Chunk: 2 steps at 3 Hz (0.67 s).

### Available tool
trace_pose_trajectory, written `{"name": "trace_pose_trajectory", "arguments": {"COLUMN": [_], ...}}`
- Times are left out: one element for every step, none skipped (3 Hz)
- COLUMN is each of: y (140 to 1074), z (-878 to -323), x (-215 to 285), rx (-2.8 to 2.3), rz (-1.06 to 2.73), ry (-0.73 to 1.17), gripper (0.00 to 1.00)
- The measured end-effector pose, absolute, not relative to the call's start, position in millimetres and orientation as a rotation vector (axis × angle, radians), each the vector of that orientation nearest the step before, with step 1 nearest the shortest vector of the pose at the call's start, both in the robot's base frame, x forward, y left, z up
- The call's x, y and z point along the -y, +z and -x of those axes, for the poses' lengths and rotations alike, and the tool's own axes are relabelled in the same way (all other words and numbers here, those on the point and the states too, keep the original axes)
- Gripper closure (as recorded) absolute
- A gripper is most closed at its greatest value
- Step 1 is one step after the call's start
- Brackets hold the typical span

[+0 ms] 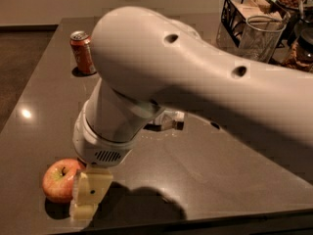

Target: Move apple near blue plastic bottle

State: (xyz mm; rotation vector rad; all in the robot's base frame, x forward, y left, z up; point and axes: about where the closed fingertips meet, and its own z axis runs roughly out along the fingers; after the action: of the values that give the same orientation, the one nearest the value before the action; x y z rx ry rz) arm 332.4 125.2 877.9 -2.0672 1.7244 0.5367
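The apple (57, 180) sits on the desk's (220, 180) near-left corner, just left of the pincer (90, 196) hanging low beside it, whose spread I cannot tell, while the blue plastic bottle is out of view, perhaps behind the arm (195, 77).

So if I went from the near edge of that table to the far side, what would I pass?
Nearest, the apple with the gripper close beside it → soda can → wire basket, farthest back.
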Motion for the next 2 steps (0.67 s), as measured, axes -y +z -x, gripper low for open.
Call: {"name": "trace_pose_trajectory", "arguments": {"y": [869.0,859.0], "z": [-332.2,-333.7], "x": [-141.7,-149.0], "rx": [-1.723,-1.738], "rz": [2.067,2.066], "ry": [0.554,0.564], "gripper": [0.0,0.0]}}
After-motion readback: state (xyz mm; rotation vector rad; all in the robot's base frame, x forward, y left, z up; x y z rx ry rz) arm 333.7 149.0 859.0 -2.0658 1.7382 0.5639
